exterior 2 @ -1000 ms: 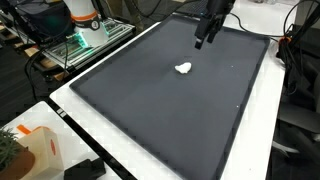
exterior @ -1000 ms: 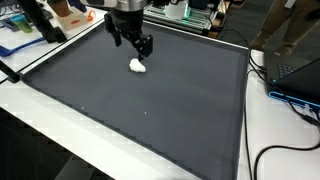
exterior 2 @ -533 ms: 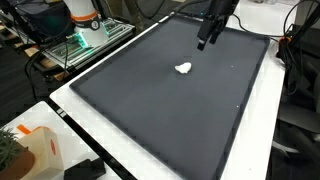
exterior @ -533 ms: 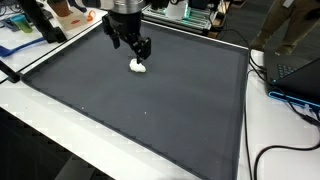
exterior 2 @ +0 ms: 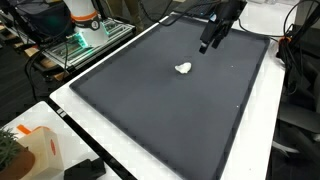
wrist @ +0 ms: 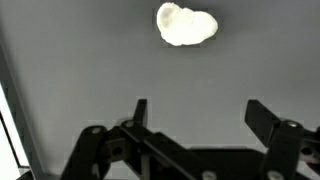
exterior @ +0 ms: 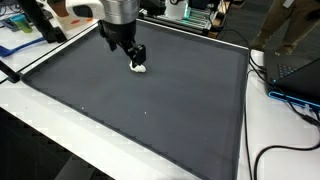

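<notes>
— How many of each?
— One claw [exterior: 133, 52], one white lump [exterior: 139, 67], one dark mat [exterior: 150, 110].
— Anything hard to make out?
— In an exterior view the claw overlaps the lump's far edge. What the lump is made of, I cannot tell.
— Where is the lump from the claw?
— On the mat's far part, near the claw but apart from it. In the wrist view it lies beyond the fingers [wrist: 140, 108], which stand wide apart, gripping nothing.

Mat [exterior: 150, 110]: dark, laid flat, seen in both exterior views.
Table [exterior: 40, 122]: white, exposed beside the mat at 7 o'clock.
Laptop [exterior: 300, 68]: placed at 3 o'clock, off the mat.
Cable [exterior: 262, 153]: black, routed at 5 o'clock.
Rack [exterior 2: 85, 40]: lit green, located at 12 o'clock.
</notes>
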`<state>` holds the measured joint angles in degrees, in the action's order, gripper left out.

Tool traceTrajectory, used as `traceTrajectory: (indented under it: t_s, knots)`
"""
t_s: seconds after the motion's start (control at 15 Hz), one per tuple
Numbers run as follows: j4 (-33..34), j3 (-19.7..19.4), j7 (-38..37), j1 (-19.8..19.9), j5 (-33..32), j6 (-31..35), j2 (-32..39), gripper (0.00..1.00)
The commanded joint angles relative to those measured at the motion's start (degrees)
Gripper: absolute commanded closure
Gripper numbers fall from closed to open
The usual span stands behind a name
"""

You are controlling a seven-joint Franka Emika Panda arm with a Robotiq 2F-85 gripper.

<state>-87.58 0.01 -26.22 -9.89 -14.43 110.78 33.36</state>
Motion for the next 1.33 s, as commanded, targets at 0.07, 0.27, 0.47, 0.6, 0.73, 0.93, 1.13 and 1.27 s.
traceTrajectory:
  t_s: [0.07,0.27,0.47,0.6,0.73,0.93,1.13,1.27]
  knots:
    - [8.16,-1.27,-1.15,-1.23,1.6,-6.59,6.08,0.0]
    - [12.49,-1.51,-1.27,-1.33,2.12,-11.47,9.3,0.0]
    - [16.4,-1.63,-1.08,-1.32,2.66,-15.91,12.0,0.0]
    - [19.0,-1.64,-0.98,-1.26,3.11,-18.33,13.68,0.0]
    - [21.31,-1.7,-1.02,-1.22,3.52,-20.19,15.15,0.0]
    - [24.57,-2.01,-1.15,-1.01,4.1,-22.24,17.55,0.0]
    - [27.58,-2.36,-1.05,-0.69,4.88,-24.42,20.08,0.0]
    - [29.44,-2.51,-0.85,-0.43,5.54,-25.76,21.66,0.0]
